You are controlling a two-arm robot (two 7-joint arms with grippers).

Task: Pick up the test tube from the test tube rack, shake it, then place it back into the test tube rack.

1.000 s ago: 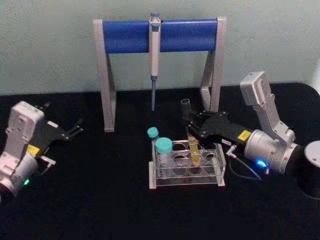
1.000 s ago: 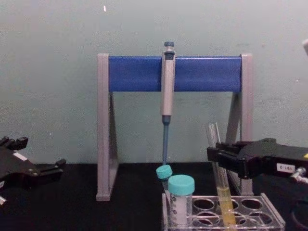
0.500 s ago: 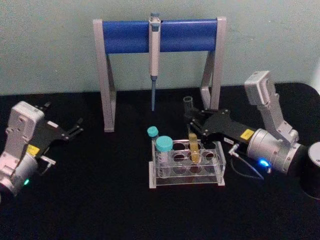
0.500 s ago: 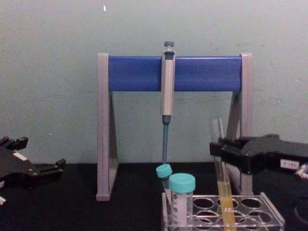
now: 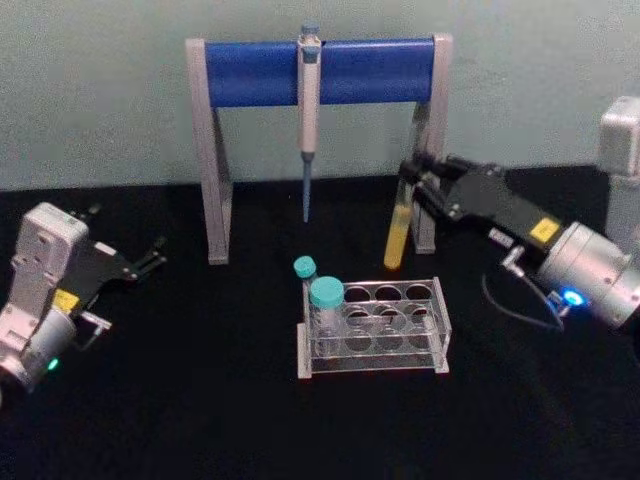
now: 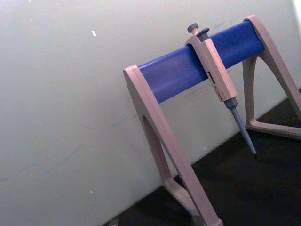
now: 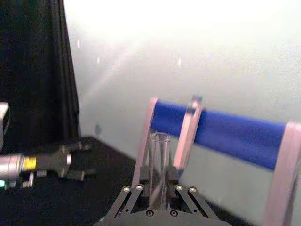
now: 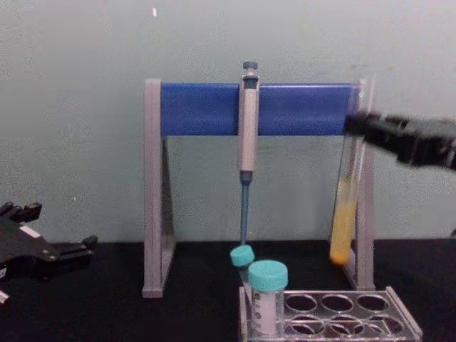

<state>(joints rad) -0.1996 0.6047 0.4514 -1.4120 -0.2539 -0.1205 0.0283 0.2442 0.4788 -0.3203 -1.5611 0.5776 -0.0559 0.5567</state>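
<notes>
Above and behind the test tube rack [image 5: 372, 364], toward its right end, the test tube [image 5: 397, 225] is held clear of the holes by the right pincer [image 5: 410, 185]. One second ago the tube was seated in the rack's back row with its upper part gripped; half a second ago it was partly raised, its bottom still inside the hole. It has since been lifted fully out and carried back toward the right leg of the blue-barred stand [image 5: 250, 72]. The tube is gripped near its open top and tilted, rounded bottom nearer the rack's middle; yellow liquid is seen in the lower part. Two teal-capped tubes [image 5: 326, 293] at the rack's left end are unchanged, as is the pipette [image 5: 308, 110] hung on the stand behind the rack. The left pincer [image 5: 150, 258] is parked well left of the rack over the desk [image 5: 200, 400], fingers spread wide, position unchanged.
</notes>
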